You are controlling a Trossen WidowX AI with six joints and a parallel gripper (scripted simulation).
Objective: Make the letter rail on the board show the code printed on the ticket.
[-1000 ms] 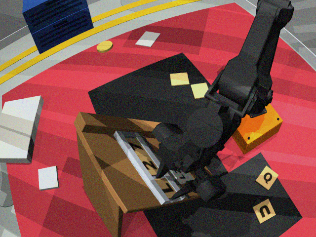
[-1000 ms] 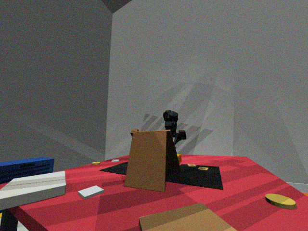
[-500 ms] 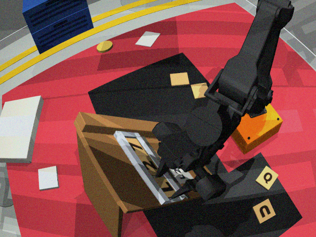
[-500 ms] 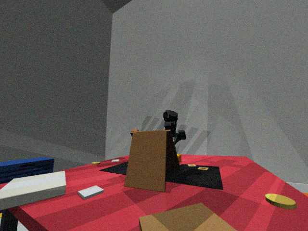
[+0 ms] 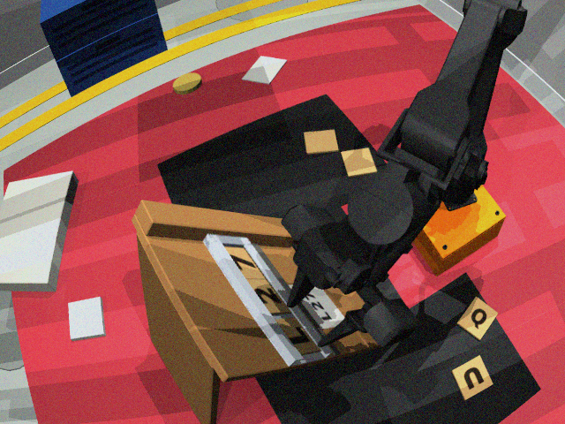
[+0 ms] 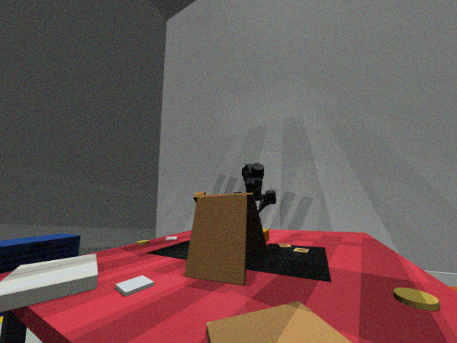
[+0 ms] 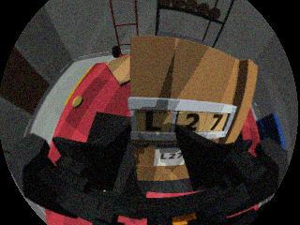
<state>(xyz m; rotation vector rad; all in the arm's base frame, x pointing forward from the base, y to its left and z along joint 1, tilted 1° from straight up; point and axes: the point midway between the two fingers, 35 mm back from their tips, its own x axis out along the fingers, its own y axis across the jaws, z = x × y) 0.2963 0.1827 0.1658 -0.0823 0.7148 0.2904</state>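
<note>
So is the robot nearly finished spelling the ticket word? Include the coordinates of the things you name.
Nearly, it seems. The rail [image 5: 250, 301] [image 7: 183, 104] reads L27, matching the ticket [image 5: 323, 310] [image 7: 170, 157]. Nothing is gripped: the open gripper [image 5: 305, 324] [image 6: 258, 206] [image 7: 153, 127] has its fingers around the L tile [image 5: 298, 336] [image 7: 152, 121]. I can't tell whether L is fully home; if not, it needs a push. Then the arm should back away.

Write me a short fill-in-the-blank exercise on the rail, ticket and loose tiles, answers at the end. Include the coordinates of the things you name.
The ticket [image 5: 323, 309] [image 7: 170, 157] carries the code ____.
In the rail [image 5: 252, 299] [image 7: 183, 104], the tile between the L tile [image 5: 298, 335] [image 7: 152, 122] and the 7 tile [image 5: 244, 262] [image 7: 217, 122] reads ____.
On the black mat [image 5: 228, 159] [image 6: 295, 264], the other lettered tile near the Q tile [image 5: 478, 318] [image 6: 284, 245] shows ____.

Missing words: L27; 2; U
</note>
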